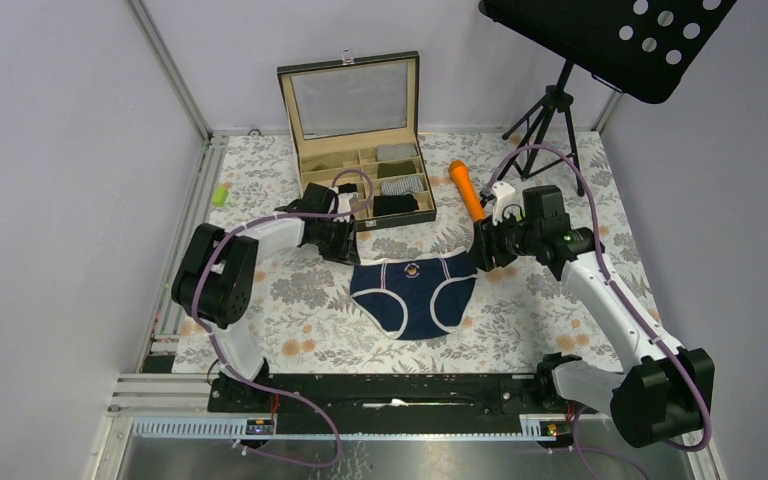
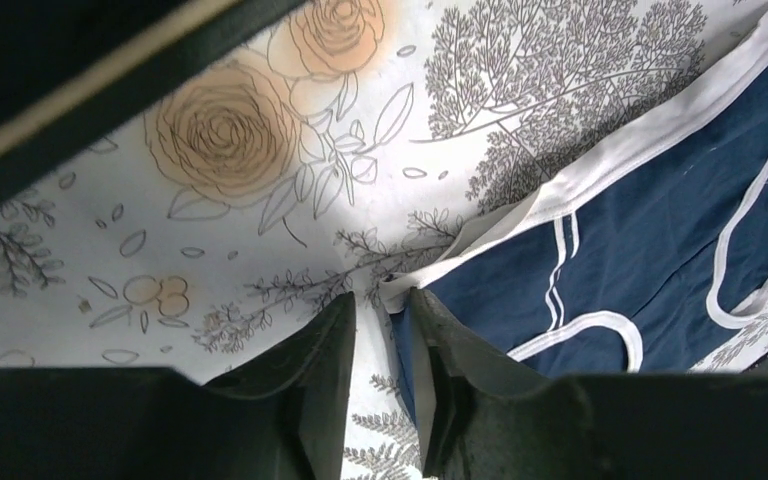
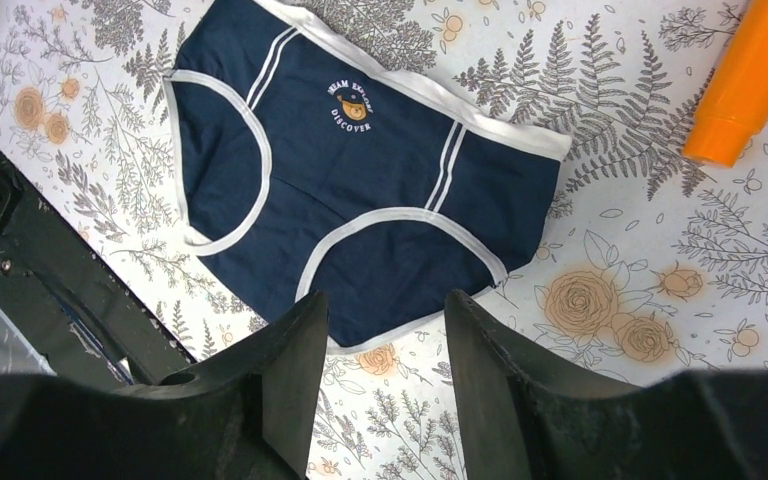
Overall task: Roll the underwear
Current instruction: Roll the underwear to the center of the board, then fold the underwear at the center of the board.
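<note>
Navy-blue knit brief with white ribbed trim (image 1: pixel 415 297): lies flat and unrolled at the middle of the worktop (image 1: pixel 290 300), on a matte cloth printed with grey ferns and peach roses. Its waistband faces the far side, with a small embroidered crest at centre front.

Left tool (image 2: pixel 385 312): black tapered fingers narrowed to a slit about the brief's left waistband corner. Whether they pinch the fabric cannot be told.

Right tool (image 3: pixel 385 305): released, fingers apart with nothing between them, by the brief's right side.

Smooth orange plastic stick (image 1: pixel 466 188): just beyond the right tool, partly cut off in the right wrist view.

Tan compartment box with upright glazed lid (image 1: pixel 360 150): folded dark and striped fabrics inside, too small to identify.
</note>
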